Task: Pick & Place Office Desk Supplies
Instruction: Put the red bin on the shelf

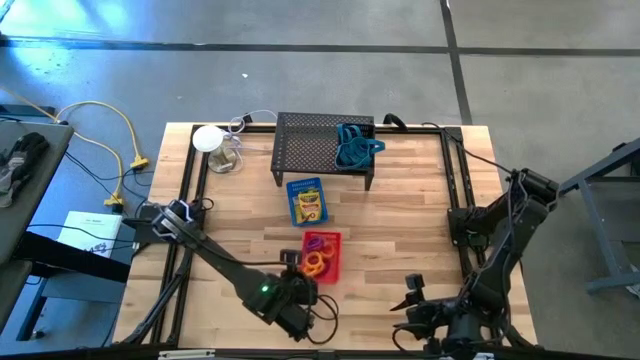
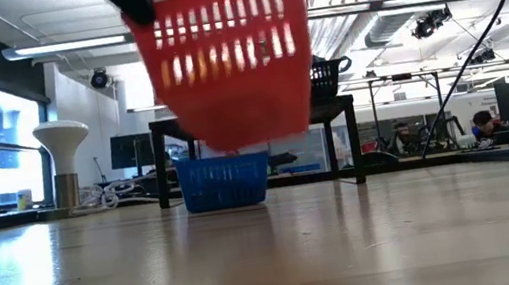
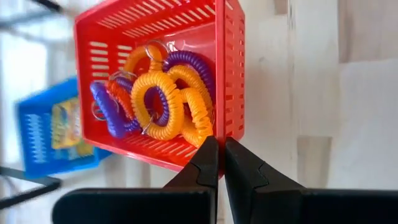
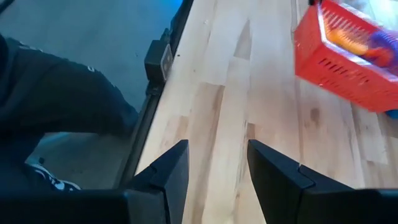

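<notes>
We hold the red bin point(image 3: 224, 81) by its rim, left gripper point(image 3: 221, 158) jaws clamped, lifted before the blue bin point(image 2: 224, 180); the rings point(image 3: 165, 99) inside could spill if it tilts. Right gripper point(image 4: 214, 165) waits, jaws apart.

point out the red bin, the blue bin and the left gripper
red bin point(image 3: 227, 68), left wrist view, its side wall
blue bin point(image 2: 224, 182), low view, its front wall
left gripper point(image 3: 221, 163), left wrist view, between its fingertips

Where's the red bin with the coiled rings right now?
In the high view the red bin sits near the table's front centre, just in front of the blue bin, its near wall pinched by the left pincer.
</notes>
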Motion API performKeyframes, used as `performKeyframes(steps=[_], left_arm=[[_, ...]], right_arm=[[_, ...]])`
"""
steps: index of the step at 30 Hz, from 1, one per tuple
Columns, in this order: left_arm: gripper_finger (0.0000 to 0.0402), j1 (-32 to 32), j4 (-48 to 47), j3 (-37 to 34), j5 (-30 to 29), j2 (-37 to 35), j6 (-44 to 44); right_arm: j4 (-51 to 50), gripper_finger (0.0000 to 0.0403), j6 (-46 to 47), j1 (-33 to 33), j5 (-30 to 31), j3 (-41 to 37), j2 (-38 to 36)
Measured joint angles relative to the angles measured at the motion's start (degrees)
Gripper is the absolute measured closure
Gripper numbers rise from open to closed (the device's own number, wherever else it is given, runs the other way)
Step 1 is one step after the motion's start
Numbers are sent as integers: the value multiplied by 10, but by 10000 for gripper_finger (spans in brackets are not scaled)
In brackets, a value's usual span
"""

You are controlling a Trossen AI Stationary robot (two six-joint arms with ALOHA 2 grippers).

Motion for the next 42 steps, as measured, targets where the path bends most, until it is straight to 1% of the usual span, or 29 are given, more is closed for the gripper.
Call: performKeyframes(steps=[2, 6, 9, 15, 19, 21, 24, 28, 31, 37, 42], left_arm=[[399, -4, -14, 13, -18, -1, 6], [399, -4, -77, 35, -35, -1, 10], [399, 0, -109, 38, -45, -1, 21], [399, 20, -163, 40, -70, -1, 44], [399, 33, -191, 40, -102, -1, 58], [399, 36, -203, 40, -125, -1, 63], [399, 43, -211, 40, -161, -1, 65], [399, 58, -212, 42, -166, -5, 93], [399, 70, -210, 46, -159, -10, 102], [399, 88, -210, 47, -155, -52, 110], [399, 112, -211, 47, -155, -96, 140]], right_arm=[[5, 251, 9, 4, 5, 0, 0], [18, 251, 24, 15, 26, 0, 0], [25, 251, 33, 21, 40, 0, 7], [28, 251, 67, 30, 44, 0, 36], [29, 251, 97, 30, 44, 0, 59], [46, 251, 106, 29, 45, 0, 71], [107, 251, 95, 26, 64, 0, 89], [187, 251, 64, 25, 67, 0, 105], [235, 251, 53, 26, 67, 0, 113], [267, 251, 57, 37, 77, 0, 121], [276, 251, 77, 41, 103, 0, 121]])
